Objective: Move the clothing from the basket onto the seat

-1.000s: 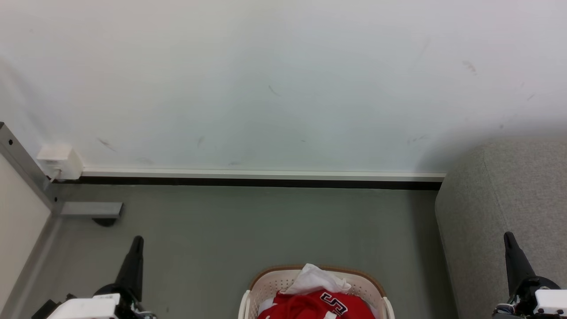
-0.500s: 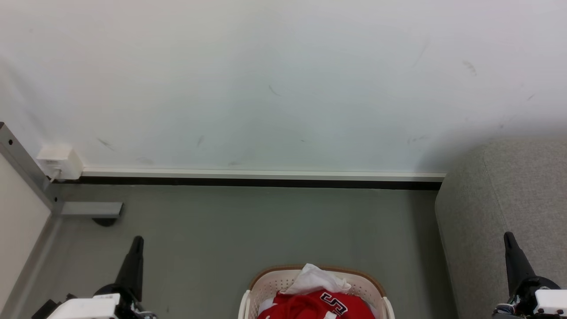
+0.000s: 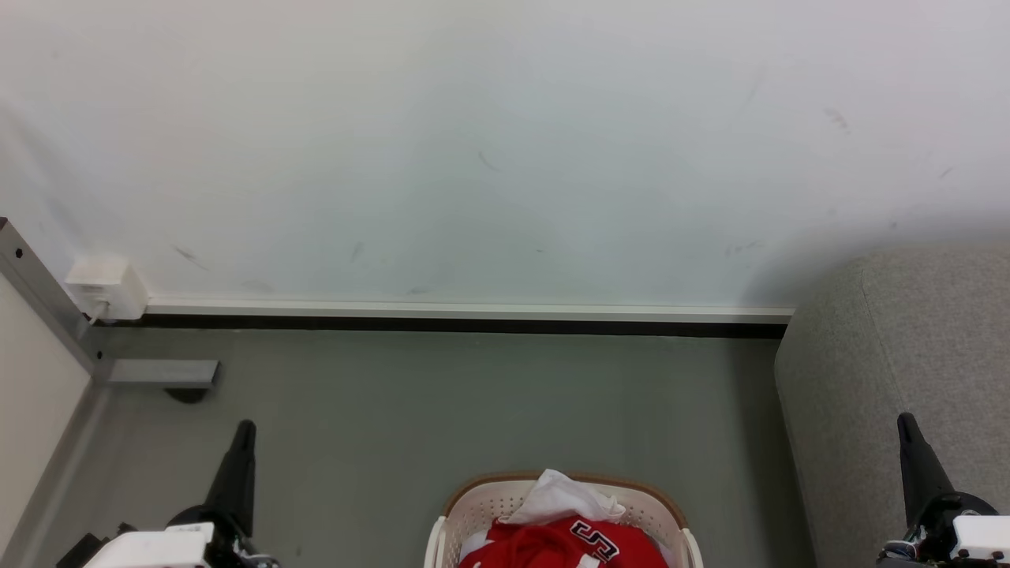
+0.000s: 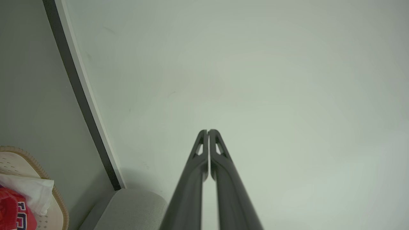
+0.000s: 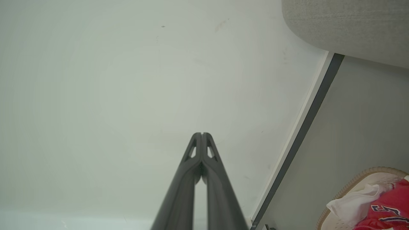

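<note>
The left gripper has its two long dark fingers pressed together tip to tip with nothing between them, and the right gripper is closed the same way, also empty. Both point up at the pale wall rather than down at the work. In the head view the left one stands at the lower left over the grey floor and the right one at the lower right, in front of the seat. The basket lies between them at the bottom centre, well apart from either. Each wrist view catches it only in a lower corner, off to the side of the fingers and nowhere near their line. The clothing is heaped inside the basket up to the tan rim — red cloth with a black-and-white numeral showing, and a white fold riding on top. Whether that fold is a lining or a separate piece I cannot tell. The garments look soft, light and limp, so they should sag and trail when lifted rather than hold any shape. The best hold is probably a thick bunched fold at the crown of the heap. A thin edge could slide out of narrow fingers — and a trailing hem may catch the rim or drag a second garment along.
</note>
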